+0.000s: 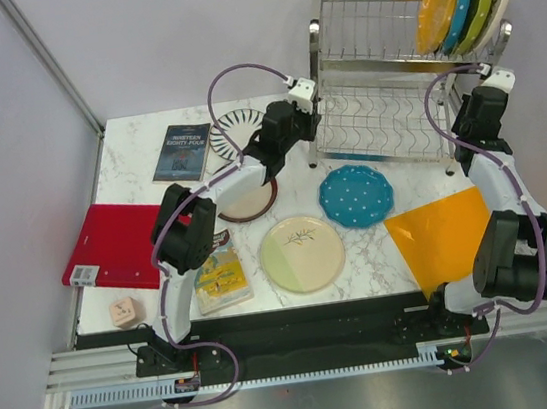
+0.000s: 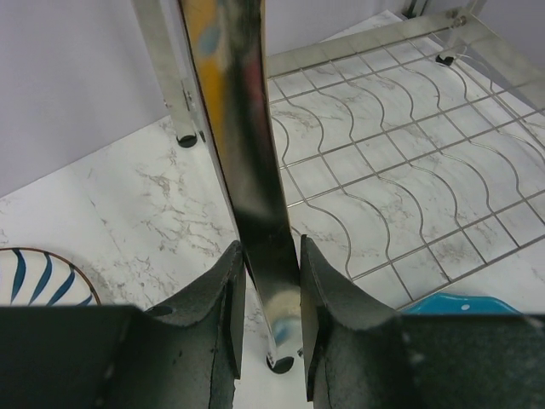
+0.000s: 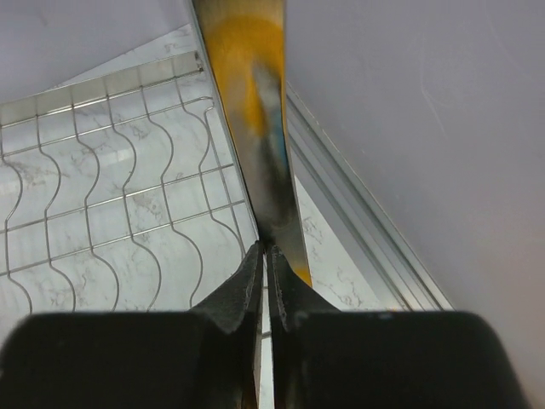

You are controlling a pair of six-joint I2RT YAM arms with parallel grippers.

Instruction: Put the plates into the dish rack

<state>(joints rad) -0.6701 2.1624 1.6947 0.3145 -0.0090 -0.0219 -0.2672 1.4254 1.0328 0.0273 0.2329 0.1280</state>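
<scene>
The steel dish rack (image 1: 376, 60) stands at the back right, with several coloured plates (image 1: 459, 1) upright at the right end of its upper shelf. On the table lie a teal dotted plate (image 1: 355, 196), a cream-and-green twig plate (image 1: 302, 253), a maroon-rimmed beige plate (image 1: 250, 203) partly under my left arm, and a striped white plate (image 1: 238, 128). My left gripper (image 1: 310, 127) is shut on the rack's front left leg (image 2: 247, 153), with one finger on each side of the post (image 2: 271, 281). My right gripper (image 1: 461, 125) is shut against the rack's front right leg (image 3: 260, 128), not gripping it, its fingers nearly together (image 3: 266, 256).
An orange board (image 1: 444, 235) lies at the front right and a red board (image 1: 118, 245) at the left edge. Two books (image 1: 182, 152) (image 1: 220, 272) and a small cube (image 1: 123, 311) lie on the left. Walls stand close behind and right of the rack.
</scene>
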